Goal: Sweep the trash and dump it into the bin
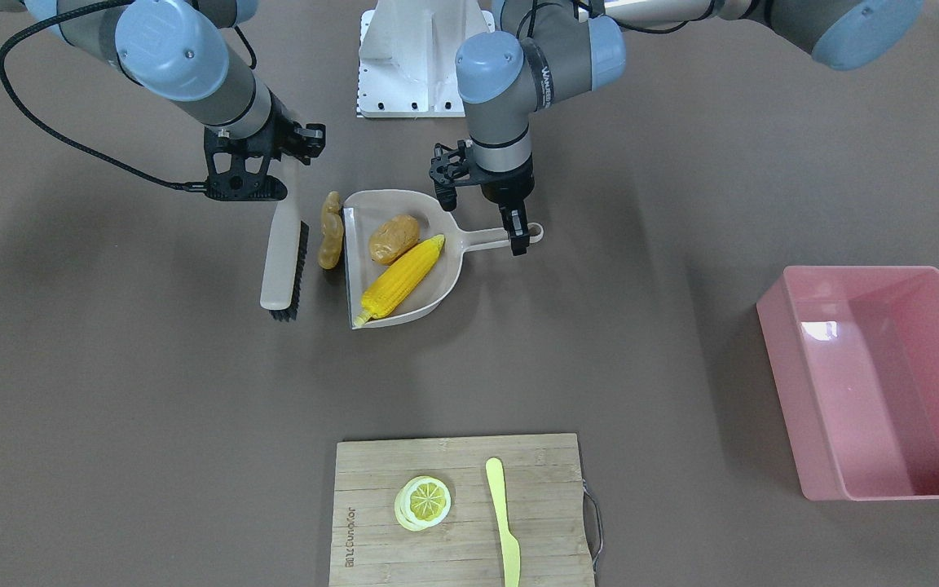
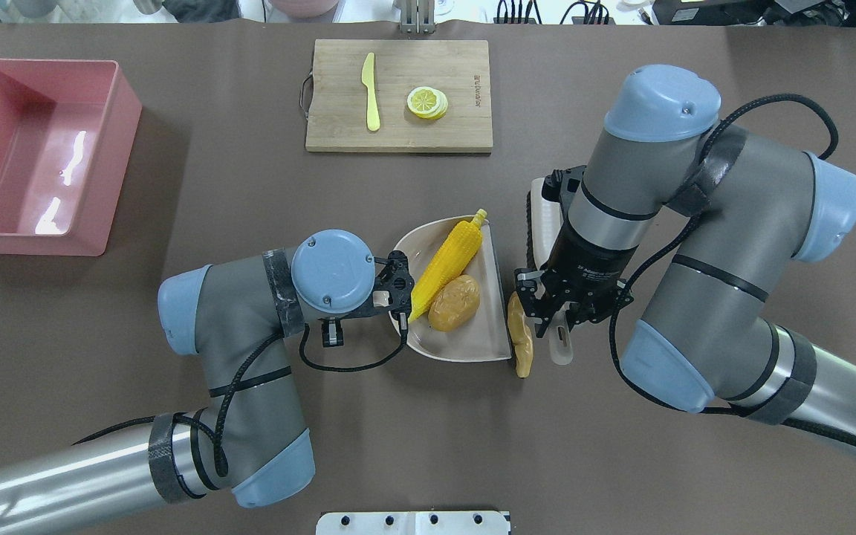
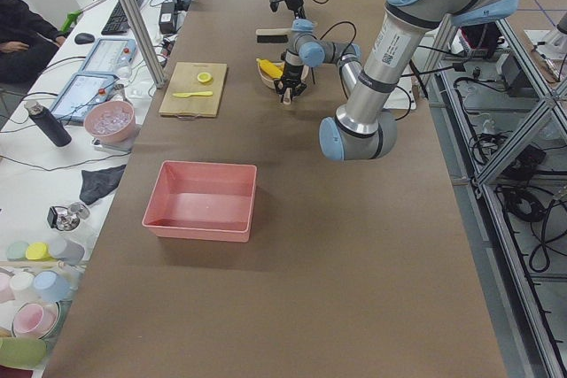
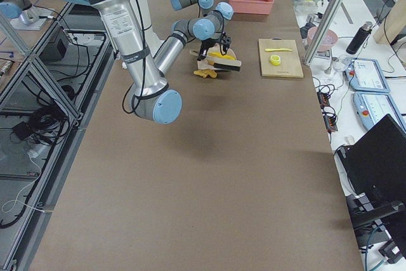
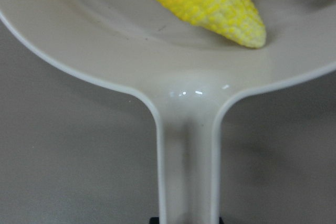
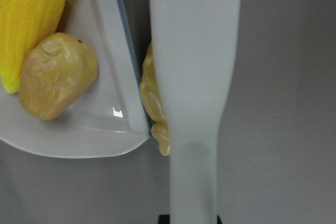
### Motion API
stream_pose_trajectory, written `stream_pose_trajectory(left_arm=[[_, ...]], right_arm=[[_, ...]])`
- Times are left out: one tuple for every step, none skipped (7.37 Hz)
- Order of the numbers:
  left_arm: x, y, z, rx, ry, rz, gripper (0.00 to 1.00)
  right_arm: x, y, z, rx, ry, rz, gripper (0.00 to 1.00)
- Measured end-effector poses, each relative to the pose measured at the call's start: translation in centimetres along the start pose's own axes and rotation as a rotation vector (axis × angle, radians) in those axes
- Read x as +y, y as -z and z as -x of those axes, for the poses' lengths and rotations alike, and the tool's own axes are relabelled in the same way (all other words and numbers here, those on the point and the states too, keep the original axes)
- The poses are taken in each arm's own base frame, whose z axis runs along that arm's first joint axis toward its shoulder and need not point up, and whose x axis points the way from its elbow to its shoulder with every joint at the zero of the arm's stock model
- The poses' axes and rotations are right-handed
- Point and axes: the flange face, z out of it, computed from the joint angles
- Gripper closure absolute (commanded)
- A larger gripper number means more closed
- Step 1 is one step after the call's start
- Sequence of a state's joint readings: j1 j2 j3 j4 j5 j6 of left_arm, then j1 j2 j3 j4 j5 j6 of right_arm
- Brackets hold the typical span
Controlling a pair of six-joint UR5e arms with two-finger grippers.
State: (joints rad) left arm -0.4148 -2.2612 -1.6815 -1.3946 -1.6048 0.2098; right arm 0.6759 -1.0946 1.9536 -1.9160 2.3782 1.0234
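We are pinching the far end of the dustpan (image 1: 372, 210) handle in the left gripper (image 1: 517, 236), jaws pressed onto it. We are clamping the brush (image 1: 279, 261) by its pale handle in the right gripper (image 2: 556, 319), jaws closed on it too. The bristles are facing the dustpan's open lip.

The corn cob (image 1: 402, 277) and the potato (image 1: 394, 238) are lying inside the dustpan, touching each other, and the cob's stalk end is poking right at the lip's corner. The ginger root (image 1: 331, 231) is lying outside, against the lip near one end, between dustpan and brush. So by our reading, we are working on the last sweep, and the dumping is not yet begun. The bin (image 1: 885, 391) is standing well apart from the dustpan, off beyond its handle side, with nothing in it.

What we are worrying about is this. The ginger is sitting near the lip's end, so a skewed stroke could be sending it round the corner instead of in. Since we are gripping only the handle's tip, a hard push may be swivelling the dustpan. On the long carry, any forward tilt could be rolling the cob out.
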Motion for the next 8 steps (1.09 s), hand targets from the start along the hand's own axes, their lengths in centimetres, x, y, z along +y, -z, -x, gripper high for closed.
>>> stream_pose_trajectory(left_arm=[[0.1, 0.1, 0.1, -0.001, 0.0, 0.007, 1.0], [0.2, 0.6, 0.2, 0.001, 0.001, 0.022, 1.0], [0.4, 1.7, 0.2, 0.004, 0.001, 0.038, 1.0], [0.7, 3.2, 0.1, 0.006, 0.0, 0.05, 1.0], [0.6, 4.5, 0.0, 0.009, 0.001, 0.062, 1.0], [0.2, 5.6, 0.0, 0.011, 0.0, 0.075, 1.0], [-0.1, 6.2, 0.1, 0.007, 0.0, 0.087, 1.0], [-0.2, 6.6, 0.2, -0.005, -0.001, 0.099, 1.0]], right_arm=[[-0.2, -0.1, -0.8, 0.007, 0.005, -0.004, 1.0], [-0.5, 0.0, -1.2, 0.009, 0.006, -0.008, 1.0], [-0.6, 0.2, -1.4, 0.009, 0.004, -0.011, 1.0], [-0.7, 0.2, -1.5, 0.01, 0.003, -0.012, 1.0], [-0.6, 0.1, -1.5, 0.011, 0.003, -0.01, 1.0], [-0.5, -0.2, -1.6, 0.016, 0.002, -0.008, 1.0], [-0.5, -0.7, -1.9, 0.025, 0.0, -0.006, 1.0], [-0.4, -1.0, -2.1, 0.031, 0.0, -0.005, 1.0]])
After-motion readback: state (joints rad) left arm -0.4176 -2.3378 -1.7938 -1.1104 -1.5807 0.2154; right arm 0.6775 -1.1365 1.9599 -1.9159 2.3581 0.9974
